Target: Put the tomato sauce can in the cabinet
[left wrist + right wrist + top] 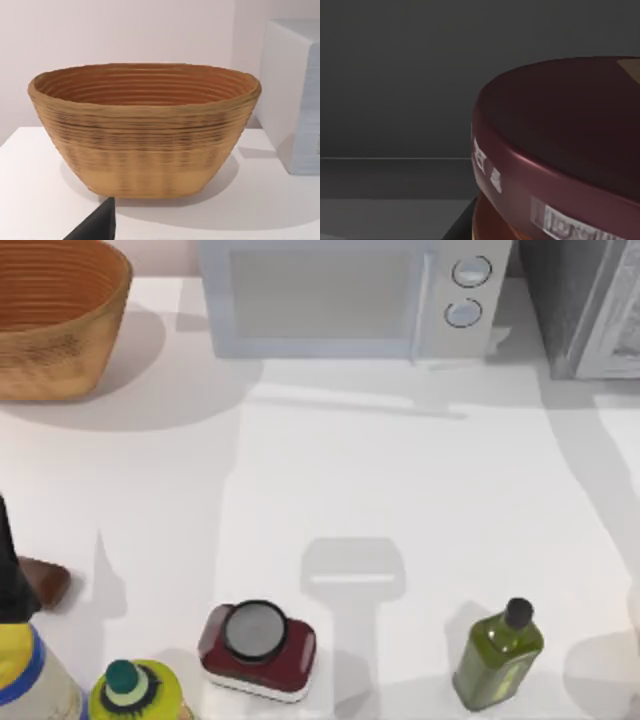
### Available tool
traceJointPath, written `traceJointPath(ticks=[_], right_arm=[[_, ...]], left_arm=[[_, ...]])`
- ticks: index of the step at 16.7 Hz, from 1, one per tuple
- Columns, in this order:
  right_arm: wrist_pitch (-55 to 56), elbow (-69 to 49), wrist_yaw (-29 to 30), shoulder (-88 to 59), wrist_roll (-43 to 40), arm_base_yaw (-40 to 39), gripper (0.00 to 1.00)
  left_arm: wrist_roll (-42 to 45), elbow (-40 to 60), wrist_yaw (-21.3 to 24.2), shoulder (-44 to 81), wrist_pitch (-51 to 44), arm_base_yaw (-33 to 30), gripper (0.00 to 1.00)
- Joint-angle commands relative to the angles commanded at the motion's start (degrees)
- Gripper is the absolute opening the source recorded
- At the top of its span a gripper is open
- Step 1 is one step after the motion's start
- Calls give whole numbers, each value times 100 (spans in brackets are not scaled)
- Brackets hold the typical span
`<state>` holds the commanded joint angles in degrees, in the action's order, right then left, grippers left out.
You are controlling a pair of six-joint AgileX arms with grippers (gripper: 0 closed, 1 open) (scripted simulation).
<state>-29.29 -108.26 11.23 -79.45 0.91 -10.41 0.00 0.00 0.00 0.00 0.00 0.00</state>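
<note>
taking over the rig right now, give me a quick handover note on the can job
Left gripper: parked at the table's left side, facing the basket; grip cannot be told.
Right gripper: right by the tomato sauce can; grip cannot be told.
Can: dark grey surfaces behind it, probably the inside of the cabinet.
Done: the can seems to have been brought to the cabinet.
Left: check that the can stands inside, release, back out.
</note>
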Motion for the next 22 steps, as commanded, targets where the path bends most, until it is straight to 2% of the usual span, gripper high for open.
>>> traceJointPath(ticks=[11,17,22], right_arm=[[390,-2172,-381,-2559,-5,422,0],[429,-2339,-417,-2752,15,453,0],[429,-2339,-417,-2752,15,453,38]], left_arm=[[0,0,0,0,0,0,100],[0,0,0,0,0,0,100],[0,0,0,0,0,0,100]])
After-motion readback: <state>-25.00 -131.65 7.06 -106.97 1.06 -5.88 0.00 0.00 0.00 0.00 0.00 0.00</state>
